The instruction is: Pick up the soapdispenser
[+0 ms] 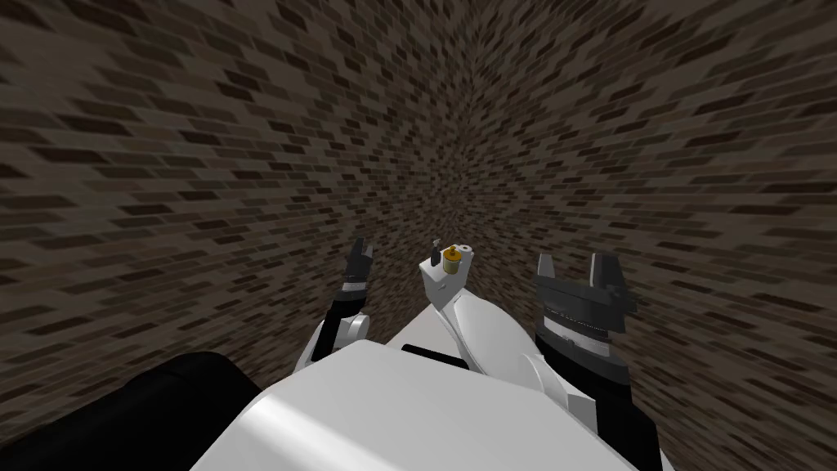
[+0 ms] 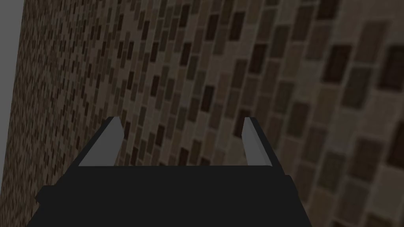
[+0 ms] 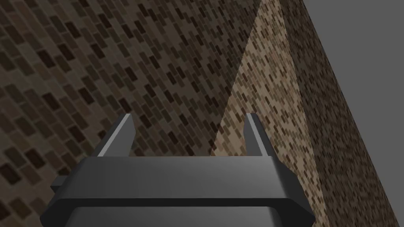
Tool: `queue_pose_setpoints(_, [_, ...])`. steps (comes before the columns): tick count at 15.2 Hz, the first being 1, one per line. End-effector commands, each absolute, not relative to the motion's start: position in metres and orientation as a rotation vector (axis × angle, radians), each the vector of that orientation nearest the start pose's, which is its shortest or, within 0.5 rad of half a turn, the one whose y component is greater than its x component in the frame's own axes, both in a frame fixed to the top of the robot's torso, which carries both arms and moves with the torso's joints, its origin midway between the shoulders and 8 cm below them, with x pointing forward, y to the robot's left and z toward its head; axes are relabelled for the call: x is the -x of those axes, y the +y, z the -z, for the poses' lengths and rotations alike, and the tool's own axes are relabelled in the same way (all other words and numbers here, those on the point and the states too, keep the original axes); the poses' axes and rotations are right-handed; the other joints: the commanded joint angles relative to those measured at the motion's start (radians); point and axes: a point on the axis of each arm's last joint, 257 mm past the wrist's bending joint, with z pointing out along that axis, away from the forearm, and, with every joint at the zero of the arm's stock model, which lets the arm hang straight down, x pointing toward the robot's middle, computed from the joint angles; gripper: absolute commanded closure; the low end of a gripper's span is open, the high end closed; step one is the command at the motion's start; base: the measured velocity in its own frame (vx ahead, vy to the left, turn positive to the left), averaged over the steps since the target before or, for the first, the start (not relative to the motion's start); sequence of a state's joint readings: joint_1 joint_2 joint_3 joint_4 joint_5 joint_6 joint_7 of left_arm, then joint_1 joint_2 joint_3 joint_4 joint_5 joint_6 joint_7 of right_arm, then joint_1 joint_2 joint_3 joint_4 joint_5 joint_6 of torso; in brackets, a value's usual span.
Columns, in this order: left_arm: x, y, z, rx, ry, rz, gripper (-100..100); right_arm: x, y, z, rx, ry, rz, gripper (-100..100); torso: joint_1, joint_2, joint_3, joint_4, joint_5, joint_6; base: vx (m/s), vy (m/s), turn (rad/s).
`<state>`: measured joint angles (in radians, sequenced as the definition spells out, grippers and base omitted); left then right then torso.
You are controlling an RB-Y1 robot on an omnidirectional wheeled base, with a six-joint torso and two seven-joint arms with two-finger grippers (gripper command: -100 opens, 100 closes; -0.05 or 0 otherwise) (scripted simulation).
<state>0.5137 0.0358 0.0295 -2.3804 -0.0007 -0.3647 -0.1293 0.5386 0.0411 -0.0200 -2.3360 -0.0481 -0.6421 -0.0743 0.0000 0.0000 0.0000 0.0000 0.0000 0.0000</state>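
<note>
The walls (image 1: pixel 245 123) were covered all over in small brick-shaped tiles, mottled brown and dark, and met in a corner straight ahead. The soapdispenser (image 1: pixel 451 262) stood on top of a white toilet's tank, near that corner. It looked like a thin, dark grey little body with a lighter top, too small for its spout or any label to be made out. Just right of it on the same tank stood a squat yellow pot with a lid. Just behind it to the right sat a small white round thing (image 1: pixel 464 248).

The tank top itself was smooth and plain, and its near end was in view.

The left gripper (image 1: pixel 357 255) hung to the left of the tank and the right gripper (image 1: pixel 579 270) to the right, both apart from the dispenser. On each, the two flat, pale grey fingers (image 2: pixel 104 144) stood spread wide from a dark boxy body, with nothing between them.

A black rounded mass (image 1: pixel 123 409) lay near on the left, its form unclear.
</note>
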Motion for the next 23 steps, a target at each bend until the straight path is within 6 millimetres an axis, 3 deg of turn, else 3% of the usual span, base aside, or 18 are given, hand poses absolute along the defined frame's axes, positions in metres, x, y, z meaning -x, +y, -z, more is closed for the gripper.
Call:
queue_pose_setpoints(1, [-0.344,0.286,-0.039,0.613,0.703,1.138,0,-0.303,-0.287,-0.058,-0.577,0.464,-1.404,-100,0.000,0.000,0.000,0.000,0.000,0.000,-0.001,0.003,0.045])
queue_pose_setpoints(14, [-0.344,0.286,-0.039,0.613,0.703,1.138,0,-0.319,-0.262,-0.016,-0.521,0.720,-1.429,-100,0.000,0.001,0.000,0.000,0.000,0.000,-0.005,0.004,0.077])
queue_pose_setpoints(15, [-0.344,0.286,-0.039,0.613,0.703,1.138,0,-0.322,-0.260,-0.003,-0.528,0.767,-1.429,-100,0.000,0.000,0.000,0.000,0.000,0.000,-0.007,0.007,0.110])
queue_pose_setpoints(17, [-0.344,0.286,-0.039,0.613,0.703,1.138,0,-0.322,-0.257,-0.002,-0.513,0.787,-1.430,-100,0.000,0.001,0.000,0.000,0.000,0.000,-0.008,0.006,0.098])
queue_pose_setpoints(18, [-0.344,0.286,-0.039,0.613,0.703,1.138,0,-0.324,-0.256,0.013,-0.524,0.835,-1.428,-100,0.000,0.001,0.000,0.000,0.000,0.000,-0.009,0.010,0.170])
queue_pose_setpoints(20, [-0.344,0.286,-0.039,0.613,0.703,1.138,0,-0.324,-0.254,0.014,-0.506,0.859,-1.429,-100,0.000,0.001,0.000,0.000,0.000,0.000,-0.008,0.005,0.083])
queue_pose_setpoints(21, [-0.344,0.286,-0.039,0.613,0.703,1.138,0,-0.326,-0.253,0.030,-0.522,0.907,-1.424,-100,0.000,0.001,0.000,0.000,0.000,0.000,-0.007,0.008,0.106])
queue_pose_setpoints(23, [-0.344,0.286,-0.039,0.613,0.703,1.138,0,-0.326,-0.250,0.031,-0.500,0.936,-1.425,-100,0.000,0.001,0.000,0.000,0.000,0.000,-0.008,0.008,0.111])
